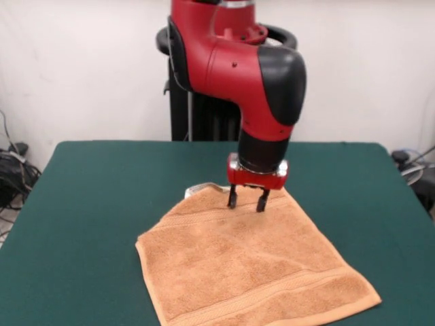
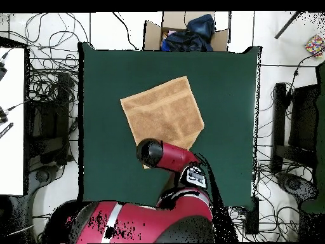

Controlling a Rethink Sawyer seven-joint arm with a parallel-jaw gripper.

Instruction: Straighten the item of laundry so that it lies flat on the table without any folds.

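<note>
Towel [image 1: 251,265] lies mid-table [image 1: 102,197], mostly flat; far corner near white tag [image 1: 204,187] looks turned under, so that corner is left to do. Gripper [image 1: 245,201] at that edge, fingers wide apart, holding nothing visible.

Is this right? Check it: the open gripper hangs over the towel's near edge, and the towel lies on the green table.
Not quite. In the front view the gripper is open, but it hangs over the far edge of the towel, by the pedestal, not the near one. The towel does lie on the green table.
</note>
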